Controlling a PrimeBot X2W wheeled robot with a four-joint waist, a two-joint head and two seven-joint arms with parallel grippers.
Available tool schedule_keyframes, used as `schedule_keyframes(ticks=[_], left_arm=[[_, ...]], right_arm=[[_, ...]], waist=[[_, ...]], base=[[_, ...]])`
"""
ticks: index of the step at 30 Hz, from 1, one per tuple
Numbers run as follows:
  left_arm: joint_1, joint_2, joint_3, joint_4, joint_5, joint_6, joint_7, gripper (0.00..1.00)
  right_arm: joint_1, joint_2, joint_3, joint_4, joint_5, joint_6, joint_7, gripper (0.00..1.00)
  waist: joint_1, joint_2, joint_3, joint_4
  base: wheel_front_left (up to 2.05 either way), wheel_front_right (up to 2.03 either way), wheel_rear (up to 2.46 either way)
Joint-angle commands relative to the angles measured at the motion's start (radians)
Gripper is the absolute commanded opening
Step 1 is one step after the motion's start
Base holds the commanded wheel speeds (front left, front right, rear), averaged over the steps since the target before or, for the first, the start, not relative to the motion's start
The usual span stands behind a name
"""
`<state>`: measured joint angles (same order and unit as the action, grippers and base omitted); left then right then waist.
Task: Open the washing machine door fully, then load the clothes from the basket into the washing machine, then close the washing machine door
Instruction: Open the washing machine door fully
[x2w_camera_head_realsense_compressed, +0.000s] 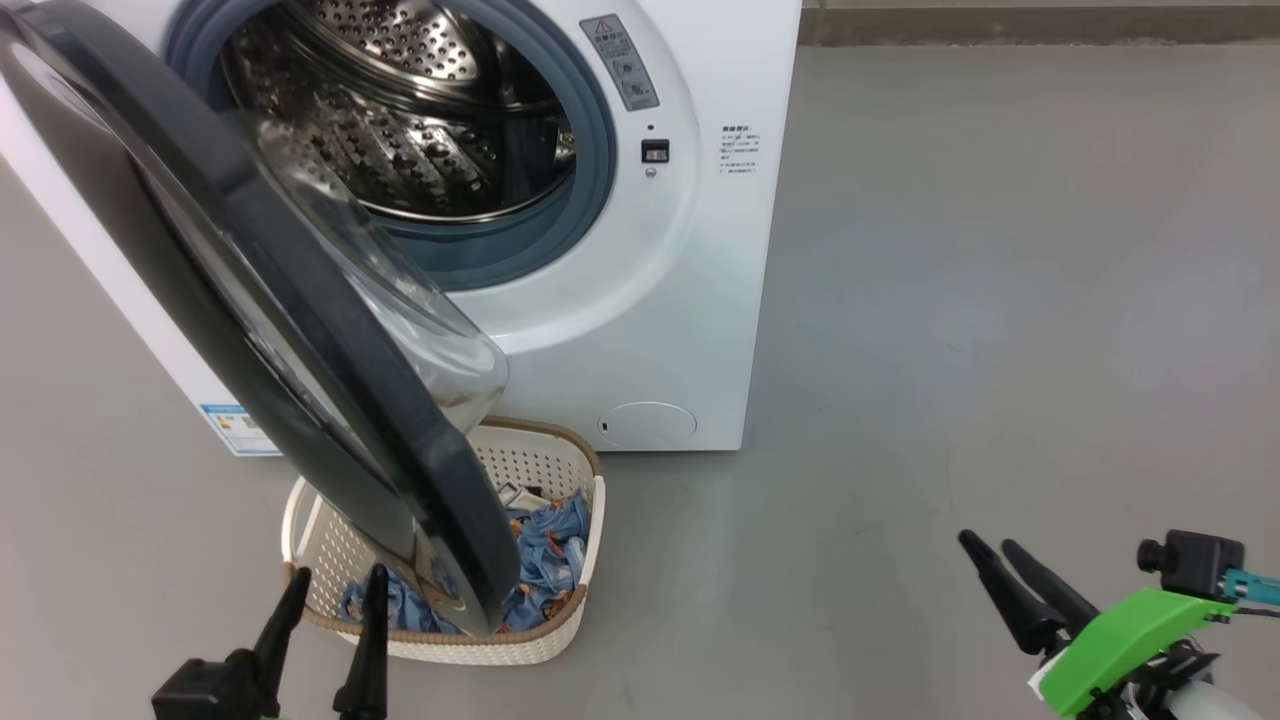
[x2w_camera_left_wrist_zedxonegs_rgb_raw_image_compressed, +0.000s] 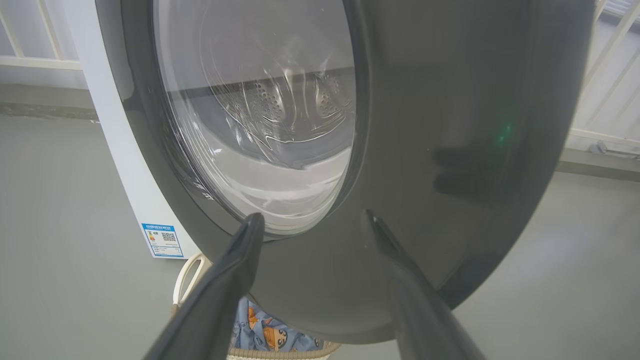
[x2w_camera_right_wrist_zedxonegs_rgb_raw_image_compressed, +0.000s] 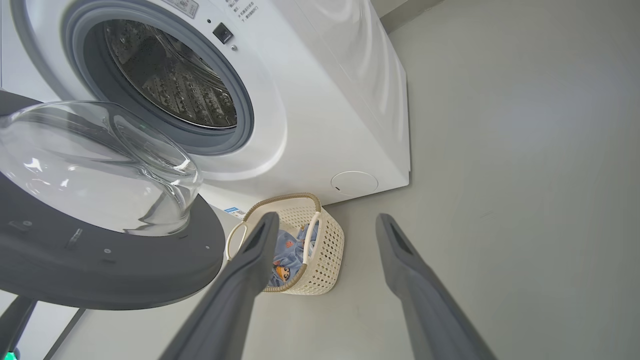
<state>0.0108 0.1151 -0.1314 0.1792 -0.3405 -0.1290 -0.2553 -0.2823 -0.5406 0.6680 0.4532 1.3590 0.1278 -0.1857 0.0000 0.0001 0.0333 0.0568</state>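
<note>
Washing machine door (x2w_camera_head_realsense_compressed: 285, 295) open, one basket (x2w_camera_head_realsense_compressed: 540, 455)

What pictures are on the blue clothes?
Orange-brown cartoon figures on the light-blue fabric clothes, clearest in the left wrist view.

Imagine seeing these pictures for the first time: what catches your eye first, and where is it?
The glossy black washing machine door stands open at the head view's left, its clear glass dome bulging toward the bare steel drum behind. Beneath the door's lower edge the basket sits on the floor, blue printed clothes inside. The left gripper and right gripper hang open low in that view.
</note>
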Motion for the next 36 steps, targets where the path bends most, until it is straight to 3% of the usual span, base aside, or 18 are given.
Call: schedule_keyframes(ticks=[1, 6, 14, 22, 29, 36], left_arm=[[-0.013, 0.020, 0.038, -0.025, 0.004, -0.002, -0.006, 1.00], [-0.011, 0.019, 0.047, -0.023, 0.003, -0.002, -0.006, 1.00], [-0.005, 0.012, 0.066, -0.027, 0.008, -0.002, -0.006, 1.00], [-0.016, 0.007, 0.075, -0.034, 0.012, -0.002, -0.006, 1.00], [-0.018, 0.004, 0.082, -0.041, 0.021, -0.002, -0.006, 1.00], [-0.014, -0.001, 0.088, -0.036, 0.024, -0.002, -0.006, 1.00]], right_arm=[[0.016, -0.033, 0.016, -0.007, -0.019, 0.003, -0.029, 1.00], [0.027, -0.047, 0.012, 0.032, -0.084, 0.003, -0.074, 1.00], [0.119, 0.033, -0.297, -0.021, -0.406, 0.003, -0.076, 1.00], [0.226, 0.124, -0.486, -0.135, -0.646, 0.003, -0.076, 1.00], [0.274, 0.173, -0.553, -0.177, -0.737, 0.003, -0.076, 1.00], [0.296, 0.196, -0.575, -0.166, -0.757, 0.003, -0.076, 1.00]], waist=[[0.0001, -0.0001, -0.002, -0.002], [0.0001, -0.0001, -0.005, -0.006], [0.0000, -0.0001, -0.002, -0.013], [0.0000, -0.0001, 0.010, -0.010], [0.0000, -0.0001, 0.011, -0.007], [0.0000, -0.0001, 0.013, -0.004]], base=[[0.00, 0.00, 0.00], [0.00, 0.00, 0.00], [0.00, 0.00, 0.00], [0.00, 0.00, 0.00], [0.00, 0.00, 0.00], [0.00, 0.00, 0.00]])
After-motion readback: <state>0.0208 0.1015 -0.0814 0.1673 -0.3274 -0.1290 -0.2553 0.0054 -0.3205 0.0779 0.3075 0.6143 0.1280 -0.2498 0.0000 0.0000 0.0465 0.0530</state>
